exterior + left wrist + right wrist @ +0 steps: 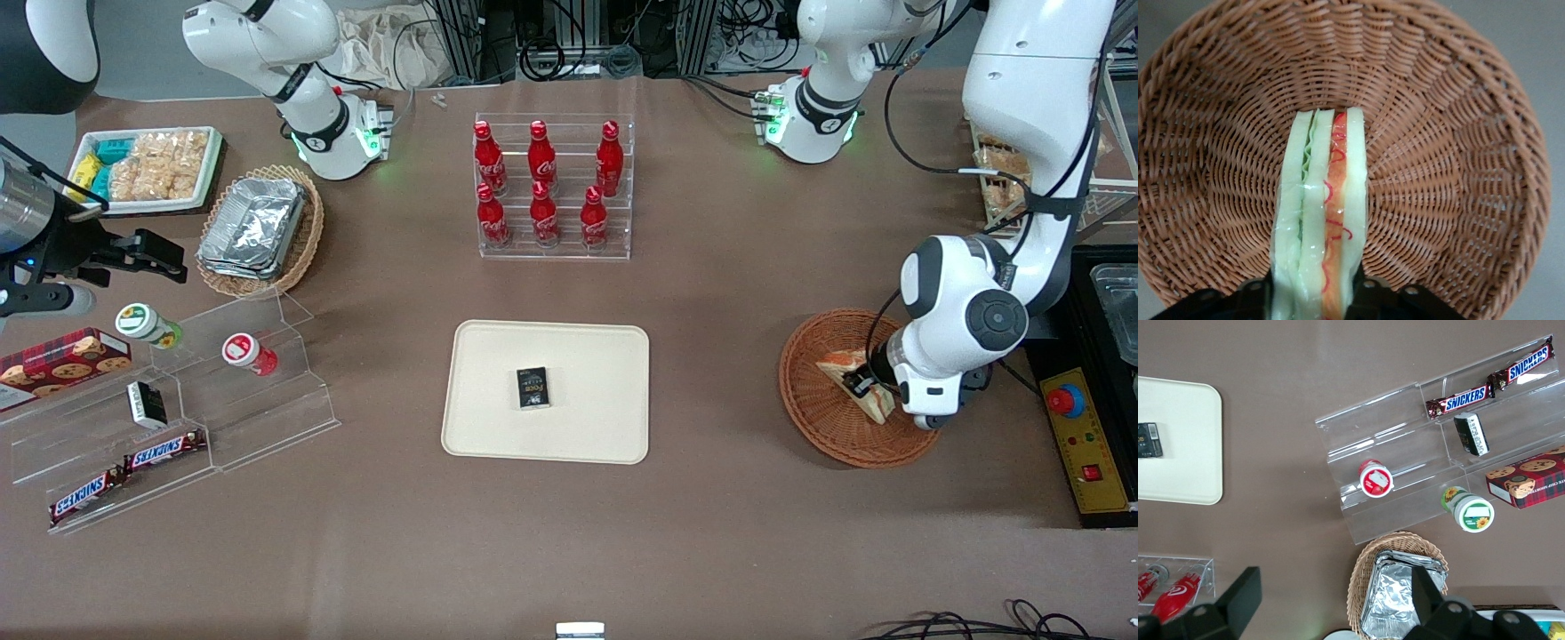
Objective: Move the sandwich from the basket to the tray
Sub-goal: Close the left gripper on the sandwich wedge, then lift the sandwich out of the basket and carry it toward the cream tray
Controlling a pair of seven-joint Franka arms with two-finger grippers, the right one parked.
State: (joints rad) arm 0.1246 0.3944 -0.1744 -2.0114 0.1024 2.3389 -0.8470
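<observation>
The sandwich [837, 364] [1321, 200], a wrapped wedge with orange and green filling along its edge, stands on edge inside the reddish-brown wicker basket [822, 428] [1445, 133] at the working arm's end of the table. My gripper [861, 385] [1313, 298] reaches down into the basket and is shut on the sandwich, a black finger [1371, 293] pressed against each bread face. The cream tray [591, 356] [1178, 453] lies at the table's middle, toward the parked arm from the basket, with a small black pack [532, 388] on it.
A black control box with a red button [1065, 401] sits beside the basket. A clear rack of red bottles [553, 187] stands farther from the front camera than the tray. A tan basket of foil trays [258, 228] and a clear snack stand [178, 418] lie toward the parked arm's end.
</observation>
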